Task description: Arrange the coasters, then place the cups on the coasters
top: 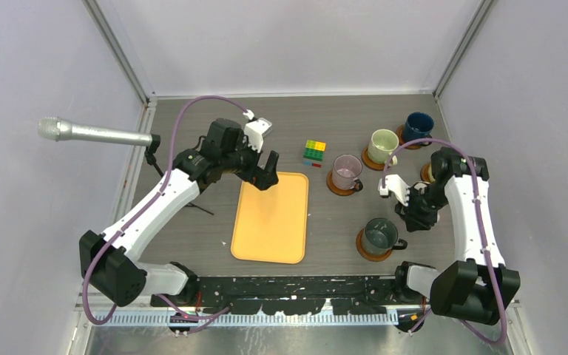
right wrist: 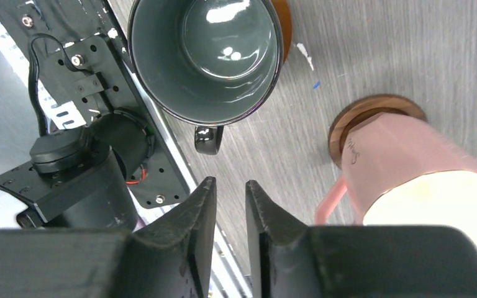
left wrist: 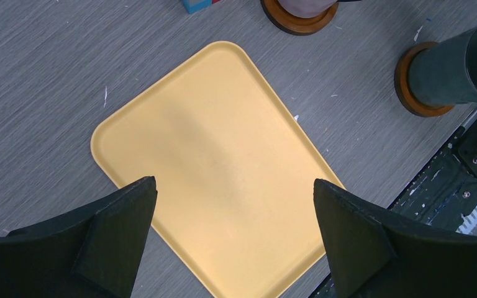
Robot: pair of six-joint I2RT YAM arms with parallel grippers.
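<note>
Several cups stand on brown coasters at the right, among them mauve [top: 346,170], light green [top: 382,144], navy [top: 418,125] and dark green [top: 379,234] ones. The right wrist view looks down into the dark green cup [right wrist: 205,56] and shows a pink cup [right wrist: 404,164] on its coaster [right wrist: 372,112]. My right gripper [top: 413,214] hangs between these two, its jaws [right wrist: 231,186] almost together with only a thin gap and nothing in it. My left gripper [top: 266,171] is wide open and empty above the far end of the tray [left wrist: 217,149].
The yellow-orange tray [top: 270,218] lies mid-table. A multicoloured cube [top: 313,153] sits beyond it. A microphone [top: 92,134] is held on a stand at the left. The black base rail [top: 296,285] runs along the near edge.
</note>
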